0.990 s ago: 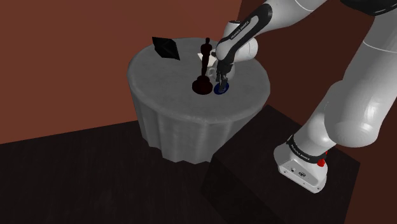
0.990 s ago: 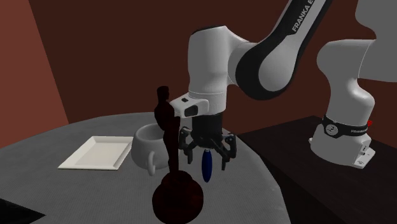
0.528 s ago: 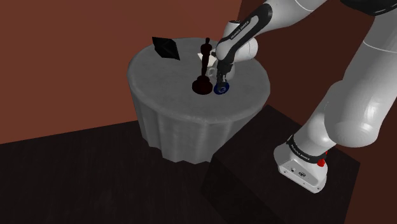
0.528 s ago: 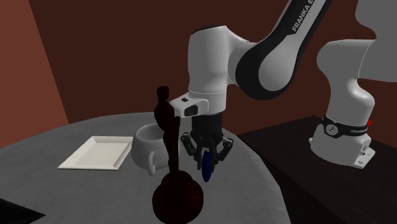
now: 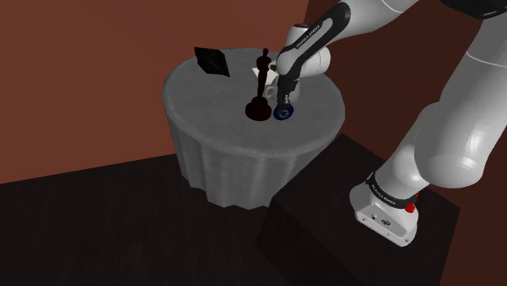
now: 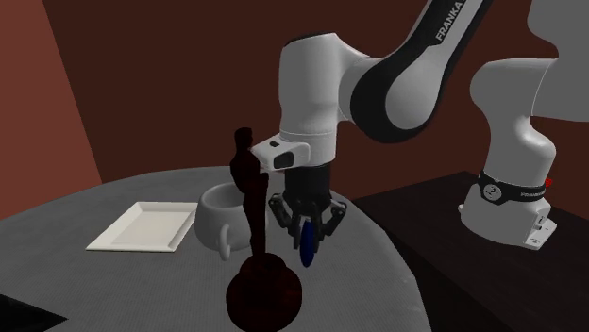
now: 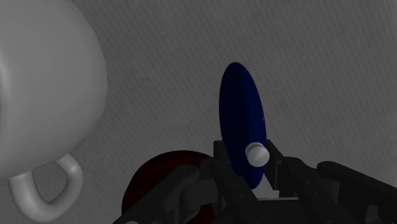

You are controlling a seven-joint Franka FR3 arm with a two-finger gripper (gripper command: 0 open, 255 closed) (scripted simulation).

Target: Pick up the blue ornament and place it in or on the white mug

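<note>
The blue ornament (image 6: 305, 247), a thin flat disc with a small white knob, stands on edge between the fingers of my black gripper (image 6: 305, 236), which is shut on it. In the wrist view the ornament (image 7: 242, 124) rises from between the gripper (image 7: 251, 167) fingers over the grey tabletop. The white mug (image 6: 222, 217) stands upright on the table just to the second exterior view's left of the gripper, handle toward the camera. The mug (image 7: 44, 83) is close beside the ornament. In the shoulder view the gripper (image 5: 283, 106) holds the ornament (image 5: 283, 114) low over the table.
A tall dark red statuette (image 6: 250, 189) on a round base (image 6: 264, 292) stands right beside the gripper, in front of the mug in the second exterior view. A flat white tray (image 6: 142, 226) lies farther to that view's left. The round grey table (image 5: 236, 154) drops off near the dark stand (image 5: 325, 219).
The fingers have closed from wide apart onto the blue ornament. Since then the hand has risen very slightly with it.
</note>
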